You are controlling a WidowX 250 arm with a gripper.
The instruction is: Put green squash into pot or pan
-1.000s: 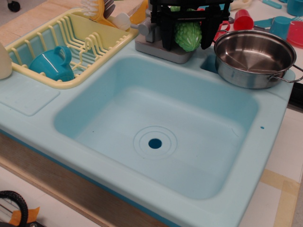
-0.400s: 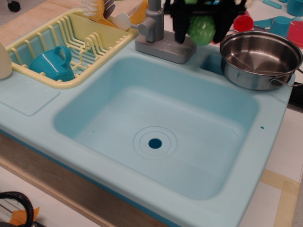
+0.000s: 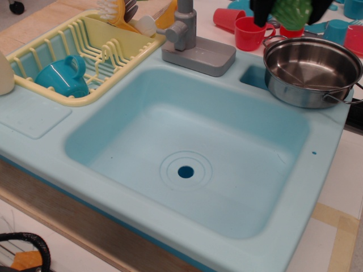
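Observation:
The green squash (image 3: 291, 13) is bright green and bumpy, at the top edge of the view. My black gripper (image 3: 289, 11) is shut on it and holds it in the air above the far rim of the pot. Most of the gripper is cut off by the top edge. The shiny steel pot (image 3: 312, 69) stands at the back right corner of the light blue sink unit (image 3: 187, 147); it is empty and has wire loop handles.
Red cups (image 3: 248, 32) stand just left of the pot, teal cups (image 3: 339, 28) behind it. A grey faucet (image 3: 193, 42) stands at the back of the basin. A yellow dish rack (image 3: 85, 54) with a teal cup (image 3: 62, 75) sits at the left.
My gripper has carried the squash to the right and upward, from in front of the faucet to above the pot's far rim. The red cups are now uncovered.

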